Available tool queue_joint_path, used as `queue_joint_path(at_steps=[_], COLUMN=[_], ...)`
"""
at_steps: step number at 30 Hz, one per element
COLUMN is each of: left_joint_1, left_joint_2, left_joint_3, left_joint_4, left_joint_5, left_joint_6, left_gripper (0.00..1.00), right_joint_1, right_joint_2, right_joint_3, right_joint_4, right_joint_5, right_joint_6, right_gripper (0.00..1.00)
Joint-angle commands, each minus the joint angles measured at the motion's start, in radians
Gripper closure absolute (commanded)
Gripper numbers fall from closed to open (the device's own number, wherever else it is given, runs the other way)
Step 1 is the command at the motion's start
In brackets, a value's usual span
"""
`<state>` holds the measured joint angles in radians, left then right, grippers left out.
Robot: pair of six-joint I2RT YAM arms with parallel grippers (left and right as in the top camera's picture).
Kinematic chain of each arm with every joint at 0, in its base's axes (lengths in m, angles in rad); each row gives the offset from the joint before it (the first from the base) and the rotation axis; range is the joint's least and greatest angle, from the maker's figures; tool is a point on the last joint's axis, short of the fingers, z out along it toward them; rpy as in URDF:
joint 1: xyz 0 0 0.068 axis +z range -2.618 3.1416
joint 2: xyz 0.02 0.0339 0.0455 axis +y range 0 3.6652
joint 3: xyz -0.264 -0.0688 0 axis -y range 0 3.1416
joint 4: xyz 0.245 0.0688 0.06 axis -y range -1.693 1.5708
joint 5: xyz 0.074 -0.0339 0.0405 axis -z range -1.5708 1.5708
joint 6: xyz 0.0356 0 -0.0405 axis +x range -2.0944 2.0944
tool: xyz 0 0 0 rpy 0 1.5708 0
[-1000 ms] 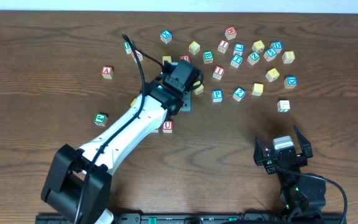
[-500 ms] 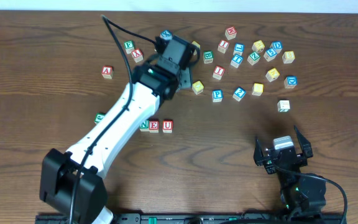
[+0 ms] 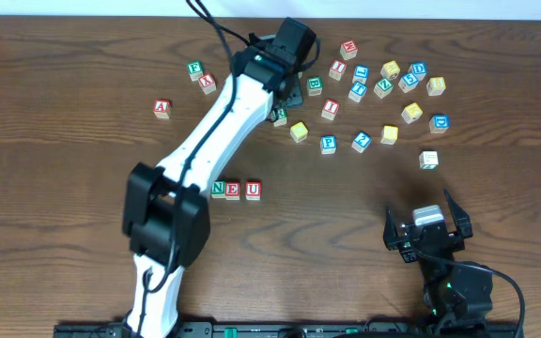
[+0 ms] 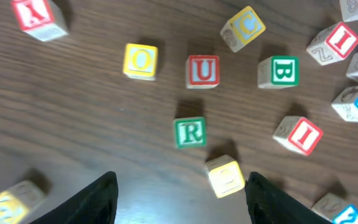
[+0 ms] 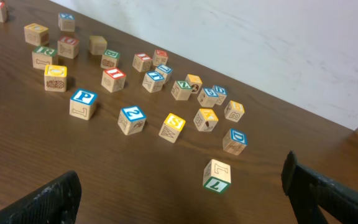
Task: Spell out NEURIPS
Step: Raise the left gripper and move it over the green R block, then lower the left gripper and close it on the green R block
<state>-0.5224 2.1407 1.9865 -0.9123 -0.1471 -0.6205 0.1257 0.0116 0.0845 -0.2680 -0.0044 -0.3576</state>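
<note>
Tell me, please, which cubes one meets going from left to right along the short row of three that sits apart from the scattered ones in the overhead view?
green N → red E → red U

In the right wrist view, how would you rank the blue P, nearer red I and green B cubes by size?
1. blue P cube
2. nearer red I cube
3. green B cube
Nearness may explain it.

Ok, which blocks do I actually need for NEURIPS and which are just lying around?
Needed: green N, red E, red U, green R, red I, blue P, yellow S.
Lying about: red A, green B, yellow O, second red U.
</note>
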Motion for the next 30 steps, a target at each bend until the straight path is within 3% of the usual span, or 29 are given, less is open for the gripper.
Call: queue_joint_path(at_steps=[1,30], left_joint_1=[0.0,0.001], left_joint_2=[0.037,0.164], left_joint_3=[0.062,0.063], left_joint_4=[-0.003,0.043], left_joint_5=[0.043,0.045], left_joint_6=[-0.075,-0.092], left_gripper=[0.36,0.36], right_joint_1=[-0.014,-0.014], right_joint_2=[-0.006,-0.006], right_joint_3=[-0.002,-0.002], right_joint_4=[-0.003,-0.003], right_joint_5=[-0.002,-0.002], right_joint_6=[0.013,0.013], right_gripper=[0.01,0.01])
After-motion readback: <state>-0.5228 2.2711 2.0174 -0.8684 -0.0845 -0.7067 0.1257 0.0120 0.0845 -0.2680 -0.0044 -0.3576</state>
